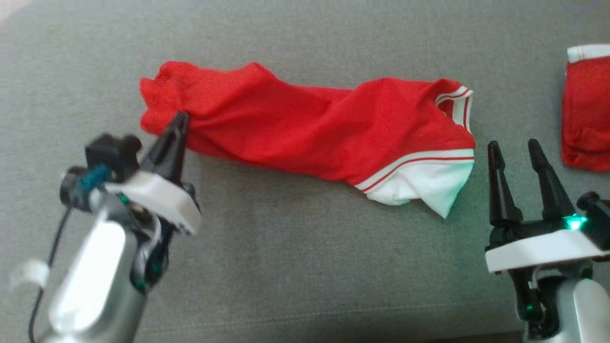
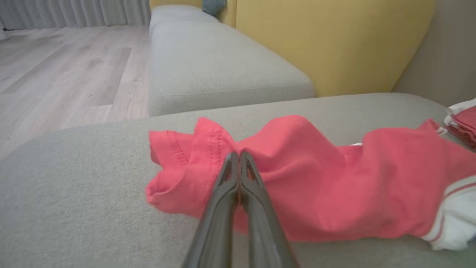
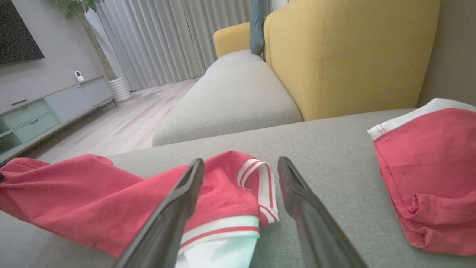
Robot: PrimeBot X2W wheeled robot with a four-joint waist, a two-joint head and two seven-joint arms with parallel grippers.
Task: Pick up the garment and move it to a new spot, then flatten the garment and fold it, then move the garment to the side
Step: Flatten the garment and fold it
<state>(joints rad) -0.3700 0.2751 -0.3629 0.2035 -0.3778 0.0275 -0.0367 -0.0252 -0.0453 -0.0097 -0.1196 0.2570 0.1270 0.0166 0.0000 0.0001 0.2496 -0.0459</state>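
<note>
Step in hand: the pick-up, first part of the task. The red garment (image 1: 310, 128) is lifted at its left end only. It is bunched in a long roll across the grey sofa cushion (image 1: 286, 267).

- At the garment's left end: left gripper (image 1: 178, 119) is holding up the cloth, fingers pressed together with no gap between them. In the left wrist view the tips meet right at a raised fold beside the stitched hem, and creases run in toward them. I judge that a thin fold is pinched there; how much cloth is caught cannot be told.
- The garment itself: rumpled and twisted, plain red at the left end, white panel and red-and-white striped trim at the right end. The right end rests on the cushion, the left end is raised.
- Just off the garment's right end, on the near side: right gripper (image 1: 513, 144) hangs with fingers spread wide and nothing between them. In the right wrist view the striped trim sits between and beyond the two fingers, not touching them.
- Well right of the garment: a second red garment (image 1: 588, 109) with white edging, lying apart from it.

Next move, as a judgement: the right gripper needs to go forward and down onto the striped end and close there, so both ends are held before lifting further. A one-ended lift would likely leave the roll dangling and harder to flatten. The carry should stay clear of the second red garment.
</note>
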